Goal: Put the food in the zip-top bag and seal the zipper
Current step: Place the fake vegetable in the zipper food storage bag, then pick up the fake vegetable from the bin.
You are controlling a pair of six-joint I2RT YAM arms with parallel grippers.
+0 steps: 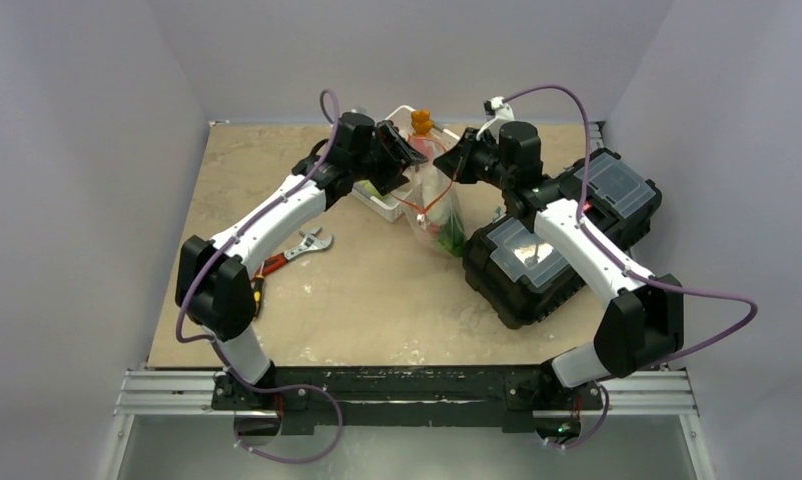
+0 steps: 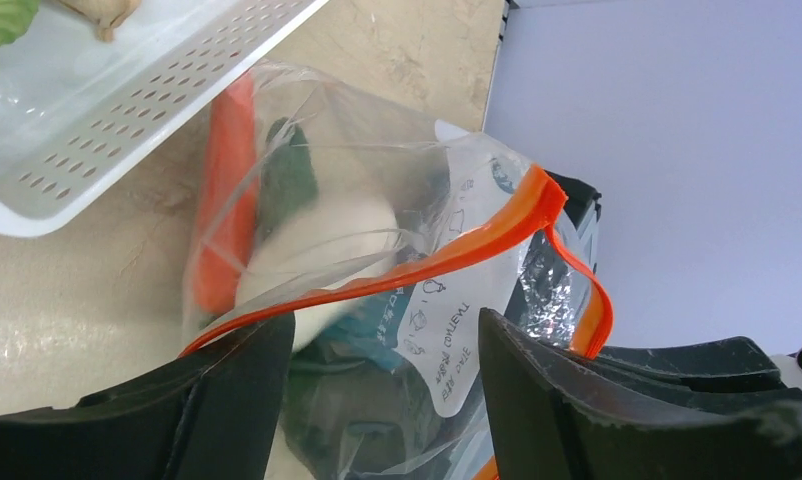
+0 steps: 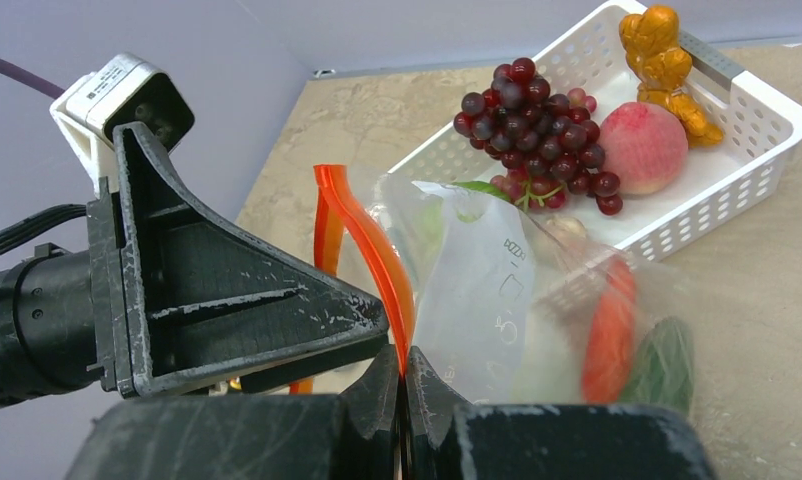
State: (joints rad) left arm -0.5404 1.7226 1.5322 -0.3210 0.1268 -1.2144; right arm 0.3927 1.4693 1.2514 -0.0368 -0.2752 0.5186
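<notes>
Beside the basket (image 3: 717, 215), the zip-top bag (image 3: 477, 290) is held by its zipper (image 3: 367, 235), pinched in the closed right gripper (image 3: 404, 380). The strip's length is set crosswise before the left gripper (image 2: 382, 335) (spread wide, gripping nothing).

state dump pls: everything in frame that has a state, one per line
zip-top bag: mouth open, partly filled, carrot and white oval piece inside
zipper: unsealed, sides parted
left gripper: open, bag mouth between its fingers
right gripper: shut on zipper
basket: not emptied, grapes and peach inside
black case: lid closed
</notes>
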